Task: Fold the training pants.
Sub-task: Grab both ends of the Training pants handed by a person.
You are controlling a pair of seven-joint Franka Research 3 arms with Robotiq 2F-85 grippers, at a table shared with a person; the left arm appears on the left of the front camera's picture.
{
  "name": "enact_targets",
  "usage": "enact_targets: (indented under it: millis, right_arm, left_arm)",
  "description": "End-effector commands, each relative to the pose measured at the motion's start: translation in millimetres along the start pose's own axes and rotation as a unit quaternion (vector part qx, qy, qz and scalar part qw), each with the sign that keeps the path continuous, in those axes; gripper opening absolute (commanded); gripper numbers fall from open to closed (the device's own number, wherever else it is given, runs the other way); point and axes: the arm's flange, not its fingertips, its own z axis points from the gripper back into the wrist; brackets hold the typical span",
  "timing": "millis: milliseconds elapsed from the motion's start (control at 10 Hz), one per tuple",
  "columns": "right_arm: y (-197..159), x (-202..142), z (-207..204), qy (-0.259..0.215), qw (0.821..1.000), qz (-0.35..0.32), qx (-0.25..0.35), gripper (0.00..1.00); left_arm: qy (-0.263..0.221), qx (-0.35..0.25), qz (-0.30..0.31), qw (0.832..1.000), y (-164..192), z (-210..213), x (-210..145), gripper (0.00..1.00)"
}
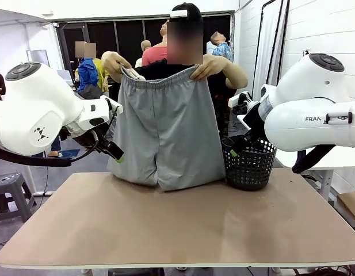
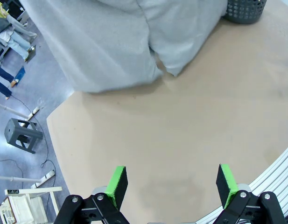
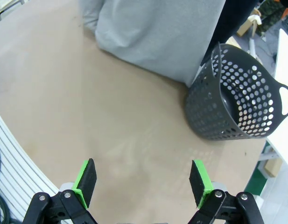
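A person at the far side holds the light grey training pants [image 1: 165, 135] up by the waistband with both hands [image 1: 212, 66]. The leg ends rest on the far edge of the tan table [image 1: 177, 224]. The same pants [image 2: 120, 42] hang at the top of the left wrist view, and their lower part [image 3: 158, 32] shows in the right wrist view. My left gripper [image 1: 111, 150] hovers open just left of the pants, above the table's far left. Its green pads [image 2: 117, 183] stand wide apart with nothing between them. My right gripper [image 3: 142, 181] is open too, over bare table.
A black mesh basket [image 1: 249, 164] stands on the table's far right, beside the pants; it is also seen as the basket [image 3: 239, 100] ahead of the right gripper. A grey stool [image 1: 10, 190] stands on the floor at left. Other people are in the background.
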Motion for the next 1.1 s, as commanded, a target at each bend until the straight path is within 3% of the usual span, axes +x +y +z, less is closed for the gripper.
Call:
enact_targets:
  millis: [0,1000]
  right_arm:
    - [0.1,-0.2,-0.1,-0.001,1.000,0.001,0.006,1.00]
    - [0.1,-0.2,-0.1,-0.001,1.000,0.001,0.006,1.00]
  left_arm:
    - [0.000,-0.002,-0.003,1.000,0.9,-0.4,-0.2,1.00]
    - [0.000,-0.002,-0.003,1.000,0.9,-0.4,-0.2,1.00]
